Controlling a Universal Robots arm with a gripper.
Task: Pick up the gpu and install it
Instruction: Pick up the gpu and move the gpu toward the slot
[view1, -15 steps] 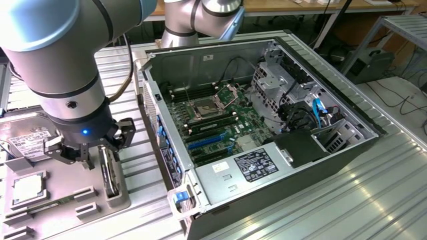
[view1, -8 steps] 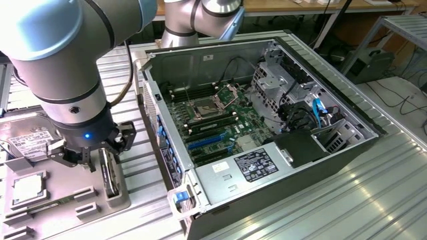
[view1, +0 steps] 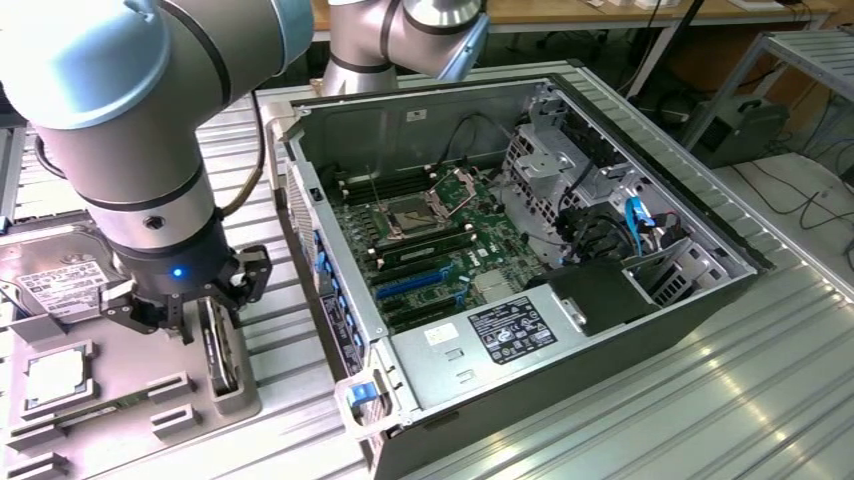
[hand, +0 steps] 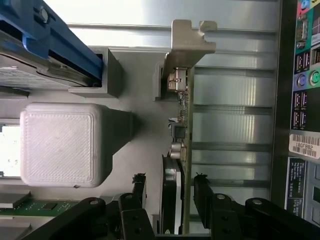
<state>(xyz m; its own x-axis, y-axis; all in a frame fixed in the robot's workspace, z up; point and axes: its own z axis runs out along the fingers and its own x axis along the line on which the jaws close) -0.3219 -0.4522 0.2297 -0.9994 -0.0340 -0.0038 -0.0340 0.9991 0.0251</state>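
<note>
One risk: gpu (hand: 182, 120), straddled by the released pincer (hand: 170, 186), could be tipped if gripped off-centre.

gpu (view1: 219, 348) (hand: 184, 125): thin green-edged card, standing upright on edge.

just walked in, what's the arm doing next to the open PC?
The arm's gripper is down over the gpu, which stands on edge in a slot of the grey parts tray beside the open PC case. The wrist view shows the fingers either side of the card with gaps: open, not gripping. The card is not yet lifted or installed.
</note>
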